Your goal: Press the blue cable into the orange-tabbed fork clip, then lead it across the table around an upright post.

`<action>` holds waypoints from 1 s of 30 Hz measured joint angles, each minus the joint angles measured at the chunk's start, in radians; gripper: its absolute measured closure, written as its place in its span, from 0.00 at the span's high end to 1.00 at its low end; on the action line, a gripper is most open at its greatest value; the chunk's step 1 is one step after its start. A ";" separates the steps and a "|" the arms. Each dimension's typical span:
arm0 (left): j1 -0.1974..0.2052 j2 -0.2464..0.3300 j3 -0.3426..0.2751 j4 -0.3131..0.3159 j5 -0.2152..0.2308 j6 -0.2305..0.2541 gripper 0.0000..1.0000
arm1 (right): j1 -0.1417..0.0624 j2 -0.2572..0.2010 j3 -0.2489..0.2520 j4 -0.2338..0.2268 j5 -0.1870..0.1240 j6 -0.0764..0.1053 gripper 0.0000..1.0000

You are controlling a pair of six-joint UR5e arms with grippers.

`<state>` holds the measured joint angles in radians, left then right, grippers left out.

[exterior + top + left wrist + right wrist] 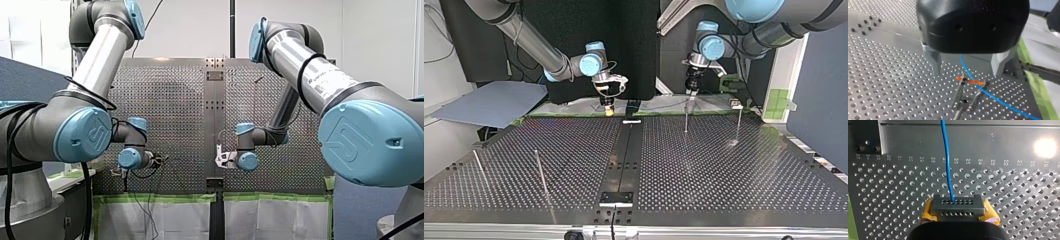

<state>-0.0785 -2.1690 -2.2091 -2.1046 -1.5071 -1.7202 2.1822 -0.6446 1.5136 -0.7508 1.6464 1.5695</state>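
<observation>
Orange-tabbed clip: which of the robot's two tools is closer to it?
Left. My left tool hangs open just above the orange-tabbed clip, straddling it. My right tool holds the blue cable on the other side of the middle strip.

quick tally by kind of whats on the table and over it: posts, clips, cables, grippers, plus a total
upright posts: 3
orange-tabbed fork clip: 1
blue cable: 1
grippers: 2, my left gripper and my right gripper
total: 7
</observation>
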 joint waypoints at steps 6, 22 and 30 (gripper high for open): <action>-0.007 -0.004 0.006 0.001 -0.023 -0.007 1.00 | 0.000 0.000 0.000 -0.001 0.001 0.000 0.00; -0.023 -0.006 0.004 0.011 -0.063 -0.013 1.00 | -0.001 0.001 0.000 -0.003 0.001 0.006 0.00; -0.032 -0.009 0.001 0.041 -0.071 -0.036 1.00 | -0.002 0.001 0.000 -0.003 0.000 0.012 0.00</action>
<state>-0.1104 -2.1777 -2.2078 -2.0637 -1.5776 -1.7564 2.1798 -0.6438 1.5141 -0.7534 1.6466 1.5813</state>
